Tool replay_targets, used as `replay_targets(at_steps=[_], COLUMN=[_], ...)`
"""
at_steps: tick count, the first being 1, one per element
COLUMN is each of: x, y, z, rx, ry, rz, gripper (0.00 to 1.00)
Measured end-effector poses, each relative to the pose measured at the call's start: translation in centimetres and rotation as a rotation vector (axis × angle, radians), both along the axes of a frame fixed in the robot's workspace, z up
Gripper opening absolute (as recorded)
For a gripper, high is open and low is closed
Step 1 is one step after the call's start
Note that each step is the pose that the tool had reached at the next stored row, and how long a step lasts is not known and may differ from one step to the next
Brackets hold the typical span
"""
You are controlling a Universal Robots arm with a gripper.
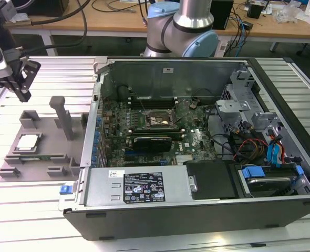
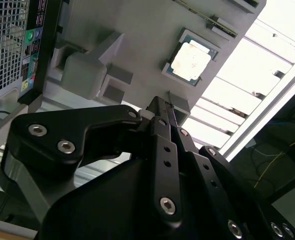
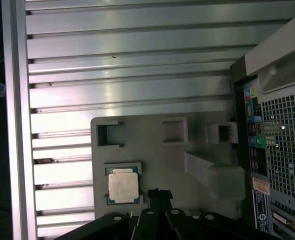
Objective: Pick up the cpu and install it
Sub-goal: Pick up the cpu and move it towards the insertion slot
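Gripper [image 1: 23, 95] hangs above the far end of the grey fixture plate [image 1: 45, 137], at the exterior view's left and outside the open PC case [image 1: 281, 173]. Fingers are pressed together with nothing between them. The second wrist view gives the same read, with the gripper [image 2: 160, 104] closed up to its tips.

cpu [image 1: 28, 142] lies flat in its pocket on the plate, silver lid up. In the exterior view it sits lower than the gripper and nearer the camera, clearly apart from it, no contact. Pick not done yet.

Key relation: in the first wrist view the cpu [image 3: 123, 186] is off to one side of the gripper [image 3: 158, 194], not under it. My read is that the gap is both sideways and in height.

Orientation: the part is square, so no real long axis. Its edges run parallel to the pocket walls and the plate's edges, and it looks level, not tilted. Which corner carries the index mark, I can't tell.

Socket [image 1: 157, 119] is on the motherboard inside the case, well apart from the cpu, toward the exterior view's right. Whether its frame is open, I can't tell
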State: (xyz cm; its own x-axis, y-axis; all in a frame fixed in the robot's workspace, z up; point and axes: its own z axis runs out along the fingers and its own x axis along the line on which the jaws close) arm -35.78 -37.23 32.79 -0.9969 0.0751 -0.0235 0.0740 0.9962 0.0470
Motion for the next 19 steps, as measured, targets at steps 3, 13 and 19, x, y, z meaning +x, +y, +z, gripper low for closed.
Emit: replay_targets(at_steps=[3,13,19], x=[-0.36,-0.76,-1.01], y=[0.0,-0.01,0.0], z=[-0.23,-0.94,-1.59], rx=[0.0001,-0.0001,-0.0001], ry=[-0.0006,-0.0009,-0.0009], rz=[0.001,0.007,0.012], gripper=[0.11,0.11,0.11])
